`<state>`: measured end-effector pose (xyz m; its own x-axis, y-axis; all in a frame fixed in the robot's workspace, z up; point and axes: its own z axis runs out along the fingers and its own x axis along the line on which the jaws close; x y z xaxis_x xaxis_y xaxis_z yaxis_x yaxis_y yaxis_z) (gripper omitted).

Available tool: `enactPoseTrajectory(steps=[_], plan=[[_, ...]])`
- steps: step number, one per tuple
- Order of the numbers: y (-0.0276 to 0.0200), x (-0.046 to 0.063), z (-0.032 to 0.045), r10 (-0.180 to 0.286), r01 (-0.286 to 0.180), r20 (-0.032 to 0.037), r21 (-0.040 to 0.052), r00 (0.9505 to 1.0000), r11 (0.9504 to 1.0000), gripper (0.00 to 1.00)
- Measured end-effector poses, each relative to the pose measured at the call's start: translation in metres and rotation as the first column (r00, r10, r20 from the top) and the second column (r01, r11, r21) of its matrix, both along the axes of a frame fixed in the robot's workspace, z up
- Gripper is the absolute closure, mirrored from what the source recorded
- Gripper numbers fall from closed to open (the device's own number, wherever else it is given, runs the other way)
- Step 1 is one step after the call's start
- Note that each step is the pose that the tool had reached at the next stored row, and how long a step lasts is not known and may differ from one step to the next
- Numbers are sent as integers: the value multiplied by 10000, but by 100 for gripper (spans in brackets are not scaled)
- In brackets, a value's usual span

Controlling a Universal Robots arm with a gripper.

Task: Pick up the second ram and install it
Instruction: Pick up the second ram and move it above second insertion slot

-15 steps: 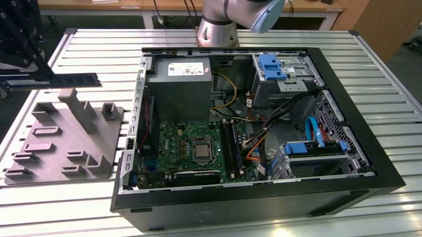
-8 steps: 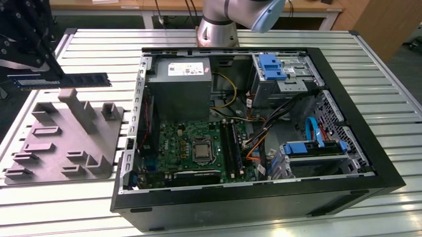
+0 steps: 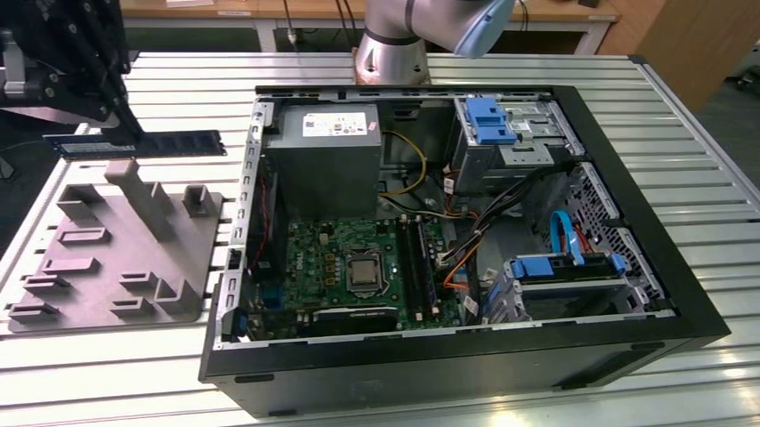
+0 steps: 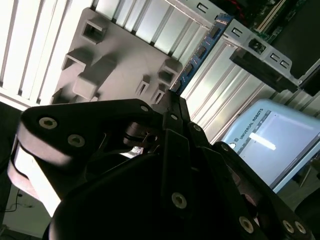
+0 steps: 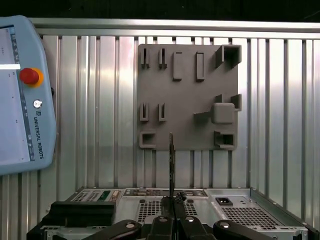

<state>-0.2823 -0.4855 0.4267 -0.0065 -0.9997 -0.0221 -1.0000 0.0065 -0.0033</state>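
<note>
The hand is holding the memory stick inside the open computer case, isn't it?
Not quite. The hand does hold the memory stick, but outside the open computer case, up by the grey holder block on the exterior view's left. The exterior view shows this.

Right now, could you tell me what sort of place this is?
Probably a robotics lab bench: an opened computer case lies on a slatted metal table beside a grey holder block, a teach pendant lies nearby, and the gripper holds the second ram.
</note>
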Motion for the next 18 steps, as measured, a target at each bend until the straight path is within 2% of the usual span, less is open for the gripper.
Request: enactPoseTrajectory(steps=[18], plan=[[0,466,0,0,0,-1,0,10000,10000,88]])
